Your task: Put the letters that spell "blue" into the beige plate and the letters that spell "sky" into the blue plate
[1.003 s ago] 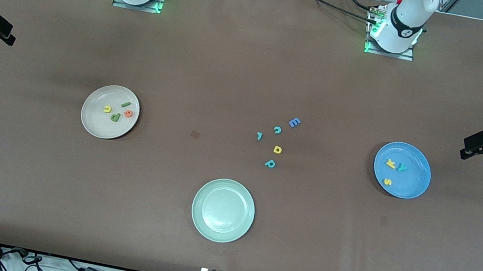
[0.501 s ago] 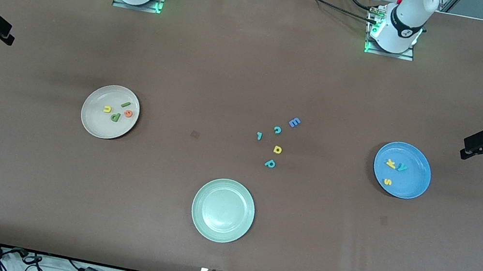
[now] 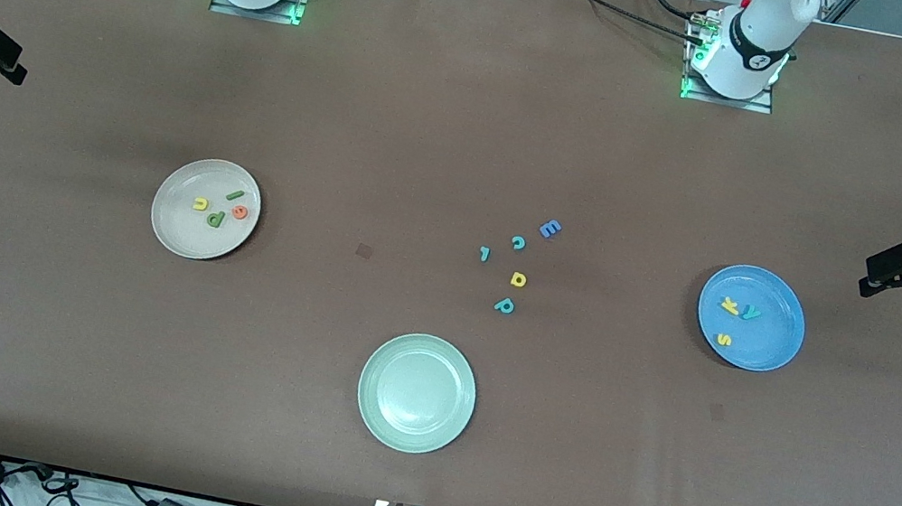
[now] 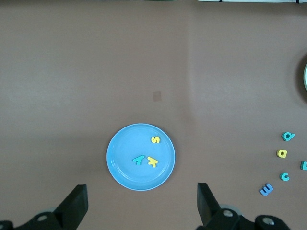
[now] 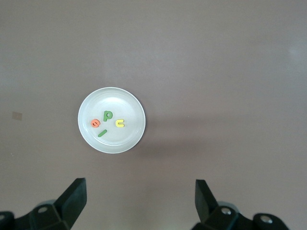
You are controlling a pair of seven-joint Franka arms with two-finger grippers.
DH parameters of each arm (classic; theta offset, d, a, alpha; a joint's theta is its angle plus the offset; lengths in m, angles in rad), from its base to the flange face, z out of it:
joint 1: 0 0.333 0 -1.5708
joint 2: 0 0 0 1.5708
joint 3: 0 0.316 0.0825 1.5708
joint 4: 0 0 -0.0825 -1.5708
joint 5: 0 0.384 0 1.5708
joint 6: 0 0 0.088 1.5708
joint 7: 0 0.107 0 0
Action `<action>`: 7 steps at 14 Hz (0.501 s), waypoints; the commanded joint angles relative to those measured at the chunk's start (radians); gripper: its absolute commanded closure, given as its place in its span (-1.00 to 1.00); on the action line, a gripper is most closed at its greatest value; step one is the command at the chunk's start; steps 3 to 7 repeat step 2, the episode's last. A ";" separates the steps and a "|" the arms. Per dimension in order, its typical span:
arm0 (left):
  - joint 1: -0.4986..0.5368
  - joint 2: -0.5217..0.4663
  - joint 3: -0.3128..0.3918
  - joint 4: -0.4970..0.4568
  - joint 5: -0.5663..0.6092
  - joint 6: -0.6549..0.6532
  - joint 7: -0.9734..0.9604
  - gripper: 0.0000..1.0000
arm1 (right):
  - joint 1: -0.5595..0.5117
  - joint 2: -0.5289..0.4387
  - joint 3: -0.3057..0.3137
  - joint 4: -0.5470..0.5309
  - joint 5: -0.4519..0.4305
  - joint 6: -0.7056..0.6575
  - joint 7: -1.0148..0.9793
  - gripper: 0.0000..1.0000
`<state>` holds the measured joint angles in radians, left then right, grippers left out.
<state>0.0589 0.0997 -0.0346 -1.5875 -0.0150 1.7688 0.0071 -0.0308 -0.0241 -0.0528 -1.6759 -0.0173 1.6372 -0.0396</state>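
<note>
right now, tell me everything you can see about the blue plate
The blue plate is round, plain bright blue with a shallow raised rim and a smooth, plastic-looking surface. It sits flat on the brown table toward the left arm's end. Three small foam letters lie in it: a yellow s, a yellow k and a teal y, the k and y close together, the s apart and nearer the front camera. Nothing else touches it; no gripper is over it.

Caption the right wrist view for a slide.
Open right gripper above the beige plate holding four letters: orange e, green p, yellow u, green l.
</note>
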 commanded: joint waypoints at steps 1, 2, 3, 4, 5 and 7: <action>0.004 0.012 -0.001 0.031 -0.008 -0.022 -0.007 -1.00 | -0.003 -0.014 0.004 -0.010 -0.015 0.001 0.001 -1.00; 0.004 0.014 -0.001 0.031 -0.008 -0.022 -0.007 -1.00 | -0.003 -0.014 0.004 -0.010 -0.015 0.001 0.001 -1.00; 0.004 0.014 -0.001 0.031 -0.008 -0.022 -0.007 -1.00 | -0.003 -0.014 0.004 -0.010 -0.015 0.001 0.001 -1.00; 0.004 0.014 -0.001 0.031 -0.008 -0.022 -0.007 -1.00 | -0.003 -0.014 0.004 -0.010 -0.015 0.001 0.001 -1.00; 0.004 0.014 -0.001 0.031 -0.008 -0.022 -0.007 -1.00 | -0.003 -0.014 0.004 -0.010 -0.015 0.001 0.001 -1.00; 0.004 0.014 -0.001 0.031 -0.008 -0.022 -0.007 -1.00 | -0.003 -0.014 0.004 -0.010 -0.015 0.001 0.001 -1.00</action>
